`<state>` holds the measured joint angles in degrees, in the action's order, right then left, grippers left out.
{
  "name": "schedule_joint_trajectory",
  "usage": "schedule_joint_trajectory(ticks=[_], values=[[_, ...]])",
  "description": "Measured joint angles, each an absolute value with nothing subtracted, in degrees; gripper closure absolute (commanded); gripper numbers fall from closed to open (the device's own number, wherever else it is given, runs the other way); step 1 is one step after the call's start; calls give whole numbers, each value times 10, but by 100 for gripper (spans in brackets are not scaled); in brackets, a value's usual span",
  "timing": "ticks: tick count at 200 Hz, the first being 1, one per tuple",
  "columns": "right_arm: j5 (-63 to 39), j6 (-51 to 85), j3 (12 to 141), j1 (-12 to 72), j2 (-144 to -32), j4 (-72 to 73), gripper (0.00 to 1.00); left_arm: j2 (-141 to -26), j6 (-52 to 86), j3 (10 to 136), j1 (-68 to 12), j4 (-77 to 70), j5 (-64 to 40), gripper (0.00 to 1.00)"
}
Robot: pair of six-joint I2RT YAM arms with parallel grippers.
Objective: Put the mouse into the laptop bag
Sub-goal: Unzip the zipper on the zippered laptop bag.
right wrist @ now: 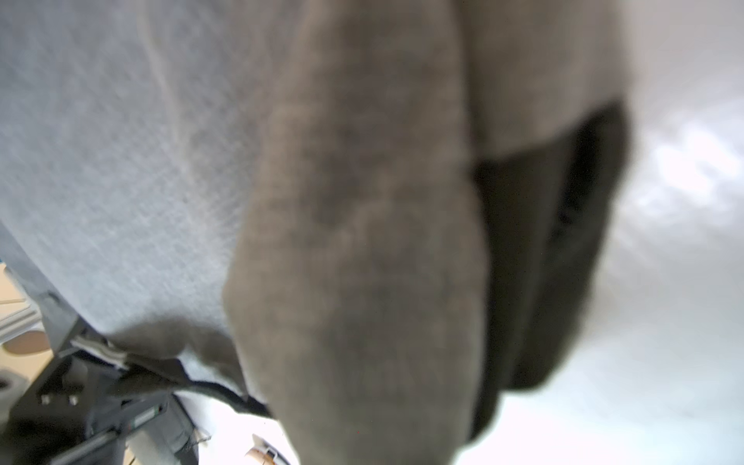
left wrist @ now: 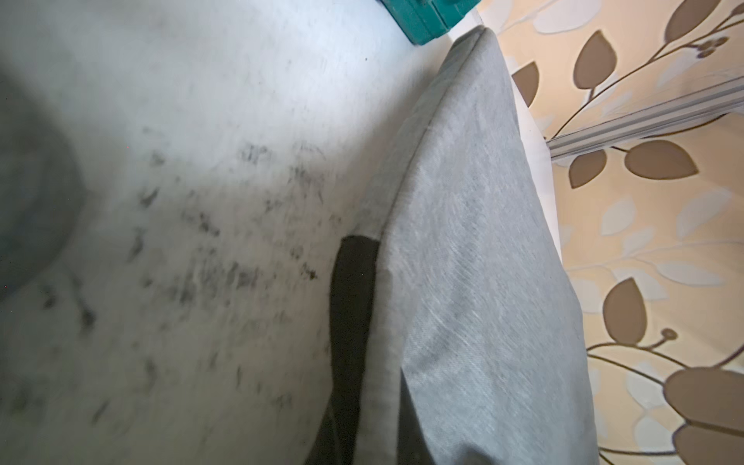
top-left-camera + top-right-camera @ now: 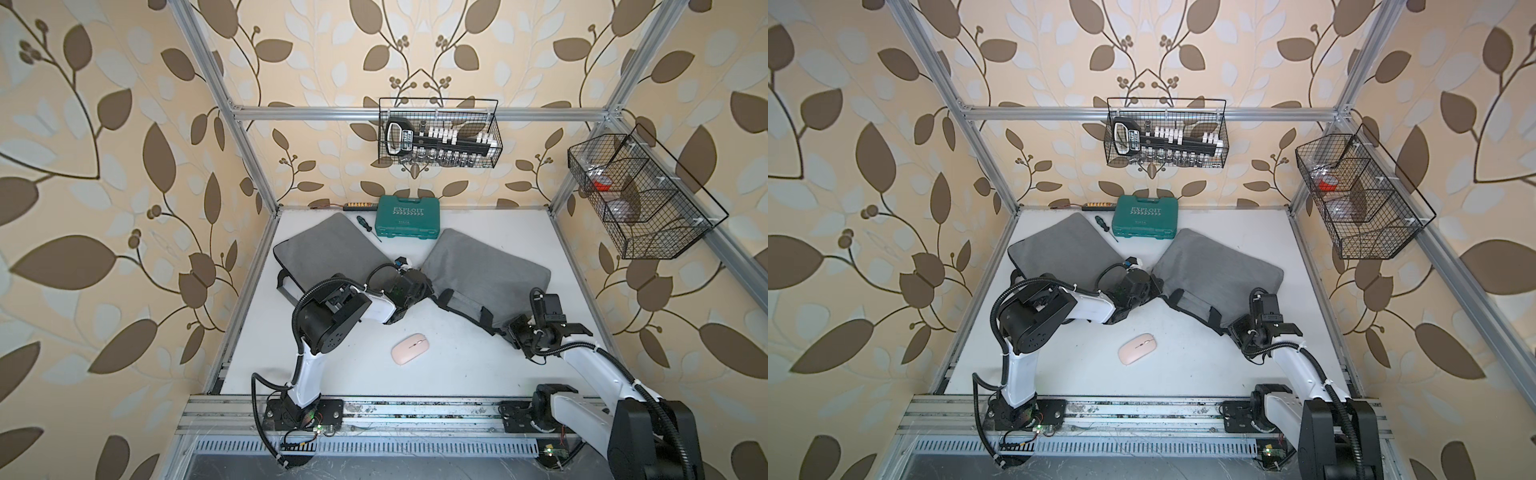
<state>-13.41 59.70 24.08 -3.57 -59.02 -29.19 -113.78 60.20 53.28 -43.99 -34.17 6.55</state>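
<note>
Left gripper [image 3: 426, 286], both top views: moving at the laptop bag [image 3: 486, 270] corner nearest the table's middle. Jaws together, apparently pinching the bag's edge by its handle. The fingertips are masked by the wrist body.
Right gripper [image 3: 514, 329]: at the bag's near corner, likewise closed, on fabric as far as I can judge.
Mouse [image 3: 410, 349]: pink, flat on the white table [image 3: 457, 374] between the two arms, just in front of the bag and touching nothing.
A second grey bag [image 3: 328, 249] lies behind the left arm, with a green tool case [image 3: 407, 224] at the back wall.

Progress (judgement): early. Both arms are occupied with the bag, presumably to open or steady it. The mouse is not yet picked up, so pick-up and insertion are both left. No opening in the bag can be made out from above.

Left wrist view: grey bag edge and a black strap [image 2: 352, 302] run out of frame toward the camera. The dark fingertips show at the bottom edge, and the image is soft.

Right wrist view: a blurred grey handle [image 1: 362, 241] fills the frame, with a dark strap beside it. The fingers and the contact point are hidden.
</note>
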Motion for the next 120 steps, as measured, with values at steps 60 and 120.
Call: schedule_joint_trajectory(ticks=[60,120], values=[[-144,491,258,-225,-578,-309,40,-1086,641,466,-489,-359,73,100],[-149,433,265,-234,-579,-315,25,-1034,642,452,-492,-298,92,44]])
